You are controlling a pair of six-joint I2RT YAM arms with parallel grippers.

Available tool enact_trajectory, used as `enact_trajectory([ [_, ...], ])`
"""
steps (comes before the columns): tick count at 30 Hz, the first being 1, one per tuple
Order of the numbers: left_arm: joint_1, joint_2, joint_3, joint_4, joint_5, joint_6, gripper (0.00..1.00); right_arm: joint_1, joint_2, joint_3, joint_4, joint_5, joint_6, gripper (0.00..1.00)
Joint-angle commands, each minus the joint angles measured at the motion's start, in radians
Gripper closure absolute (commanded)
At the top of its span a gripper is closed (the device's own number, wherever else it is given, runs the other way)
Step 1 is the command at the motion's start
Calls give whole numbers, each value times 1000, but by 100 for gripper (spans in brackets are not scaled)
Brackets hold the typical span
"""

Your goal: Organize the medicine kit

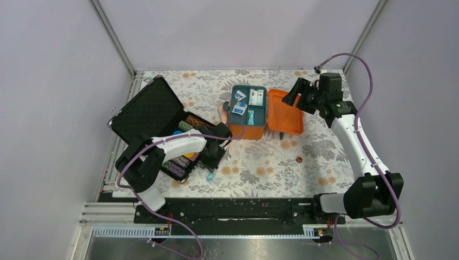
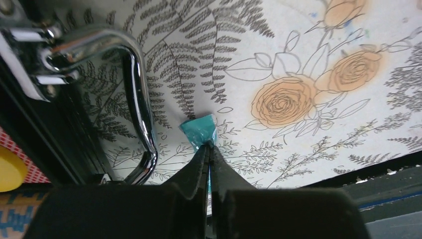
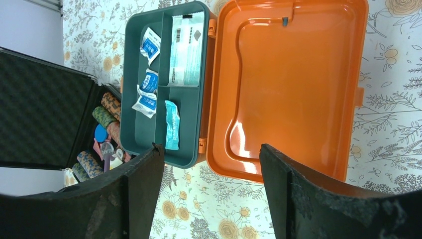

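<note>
Medicine kit (image 1: 254,131) open rightward, long axis near-to-far

Left arm folded low toward the bench's left edge; left gripper (image 2: 208,148) jaws pinched on a teal sachet (image 2: 199,130). Right arm extended toward far right corner; right gripper (image 3: 211,152) jaws wide apart.

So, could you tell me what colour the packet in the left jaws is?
The packet is teal, clearest in the left wrist view.
</note>
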Motion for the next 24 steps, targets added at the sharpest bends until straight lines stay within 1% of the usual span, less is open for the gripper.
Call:
enact_trajectory([
  [1, 4, -58, 89, 30, -7, 93, 100, -10, 16, 57, 24, 3, 4, 23],
  [4, 19, -98, 141, 26, 58, 154, 100, -10, 19, 67, 24, 3, 2, 23],
  [9, 47, -133, 263, 34, 177, 323, 100, -10, 21, 83, 13, -1, -19, 24],
  [11, 66, -127, 339, 65, 229, 395, 100, -10, 20, 95, -2, 7, -39, 24],
  [14, 95, -96, 495, 114, 355, 493, 100, -10, 12, 109, -25, 12, -69, 23],
  [16, 95, -45, 614, 154, 378, 521, 100, -10, 8, 120, -46, 8, -96, 23],
  [18, 92, 33, 746, 171, 379, 498, 100, -10, 5, 133, -71, 8, -120, 23],
  [19, 92, 84, 817, 173, 362, 460, 100, -10, 3, 141, -82, 10, -130, 23],
  [22, 94, 219, 981, 174, 253, 269, 100, -11, -3, 155, -101, 26, -151, 23],
  [24, 94, 278, 1038, 178, 188, 137, 100, -12, -13, 156, -106, 42, -164, 23],
])
